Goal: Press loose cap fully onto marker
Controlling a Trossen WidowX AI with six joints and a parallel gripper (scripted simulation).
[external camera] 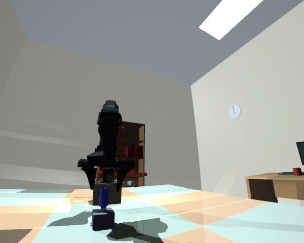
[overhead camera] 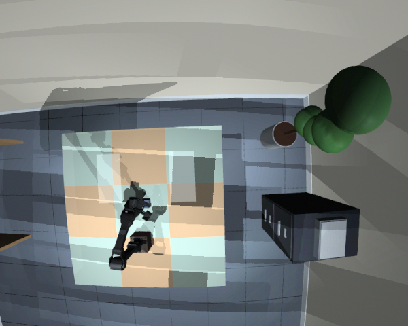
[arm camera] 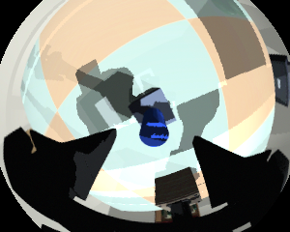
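Observation:
The blue cap stands upright over the marker, in line with it. A short pale piece of the marker shows between the cap's lower edge and the holder; the rest of the marker is hidden. The dark blue-grey holder block stands on the table. My gripper is open and empty, its fingertips wide apart on either side of the cap, near the height of its top, with a gap on both sides. Whether the cap is clicked fully home cannot be told.
The arm's dark base block stands behind the holder, seen from the exterior view. The checkered table top lies under both. Beyond it are a dark cabinet and a potted plant.

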